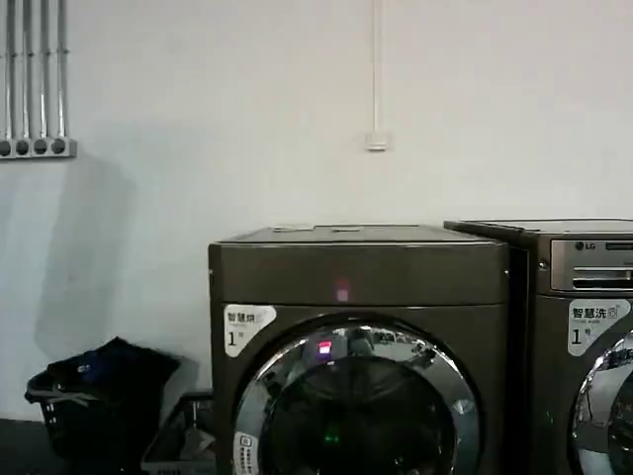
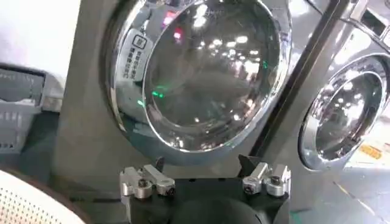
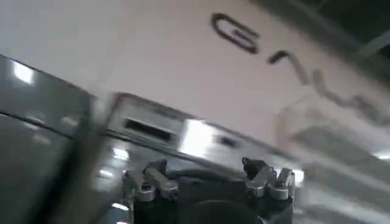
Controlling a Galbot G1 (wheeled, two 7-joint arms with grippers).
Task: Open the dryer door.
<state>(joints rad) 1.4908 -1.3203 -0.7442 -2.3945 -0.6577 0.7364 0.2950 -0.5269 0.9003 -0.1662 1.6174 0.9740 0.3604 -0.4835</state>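
Observation:
The dryer point(image 1: 356, 272) is a dark bronze-grey box in the middle of the head view, with a small red light and a white "1" sticker. Its round dryer door point(image 1: 358, 406) has a chrome ring around dark glass and sits flush with the front, closed. In the left wrist view the same dryer door point(image 2: 201, 70) looms close ahead, and my left gripper point(image 2: 205, 165) hangs open a short way below its chrome rim, touching nothing. My right gripper point(image 3: 207, 167) is open too, with nothing between its fingers, facing a blurred silver panel strip point(image 3: 183, 134).
A second machine with a silver LG strip point(image 1: 584, 297) stands tight against the dryer's right side; its chrome door point(image 2: 341, 115) shows beside mine. A dark laundry basket point(image 1: 94, 396) and a grey crate point(image 1: 183, 435) sit on the floor to the left.

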